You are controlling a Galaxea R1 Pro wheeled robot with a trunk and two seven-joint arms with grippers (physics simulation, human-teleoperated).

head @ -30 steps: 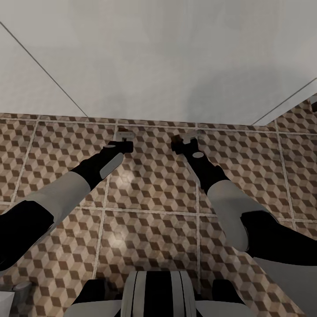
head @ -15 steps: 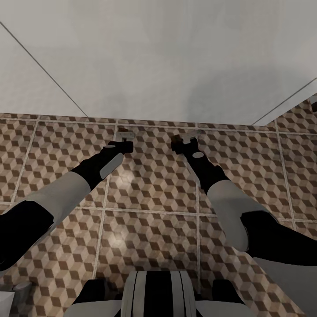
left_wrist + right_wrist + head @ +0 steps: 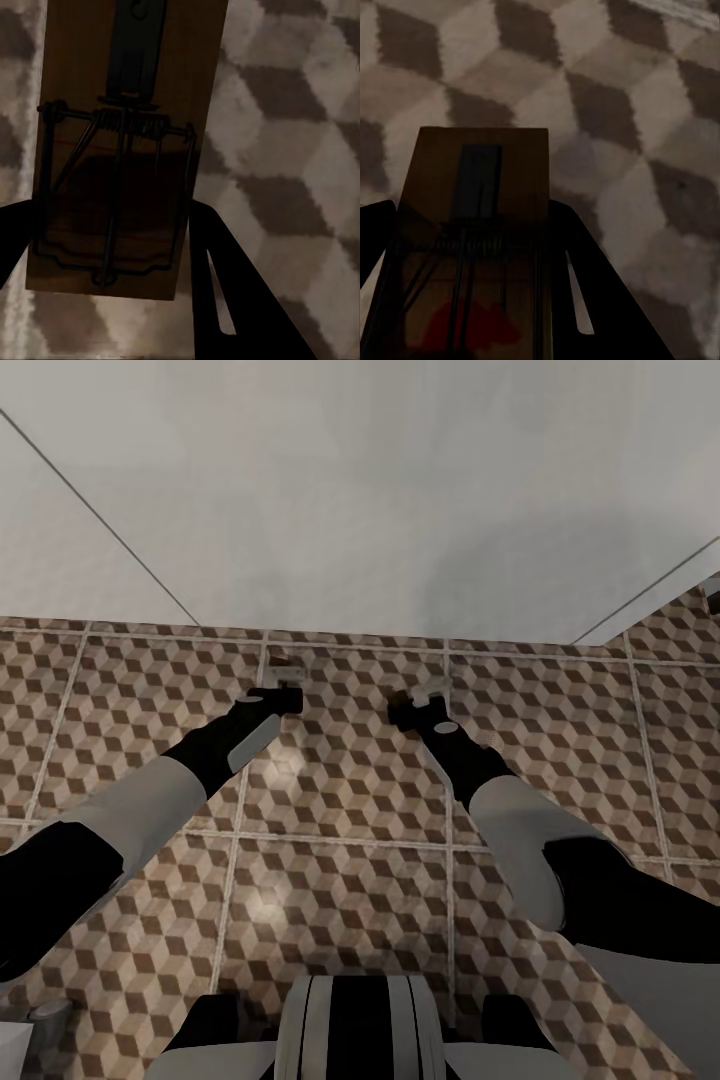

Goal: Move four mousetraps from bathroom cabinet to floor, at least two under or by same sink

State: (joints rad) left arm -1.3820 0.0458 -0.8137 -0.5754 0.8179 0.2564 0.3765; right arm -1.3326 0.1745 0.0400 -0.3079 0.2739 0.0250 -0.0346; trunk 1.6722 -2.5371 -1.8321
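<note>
Both arms low over the cube-pattern bathroom floor [image 3: 340, 810].
Left fingers [image 3: 217, 300] grasp one mousetrap [image 3: 124, 142]; right fingers [image 3: 585, 292] grasp another mousetrap [image 3: 476, 225].

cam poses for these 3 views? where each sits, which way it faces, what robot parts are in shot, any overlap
Head: on the robot's head, facing forward and down at the bathroom floor and white wall; both arms, left gripper, right gripper, trunk.
Left wrist: on left arm, looking along its fingers at a mousetrap between them, tiles beyond.
Right wrist: on right arm, along its fingers at a second mousetrap.
Shared: the cube-pattern tiles appear in all three views.
</note>
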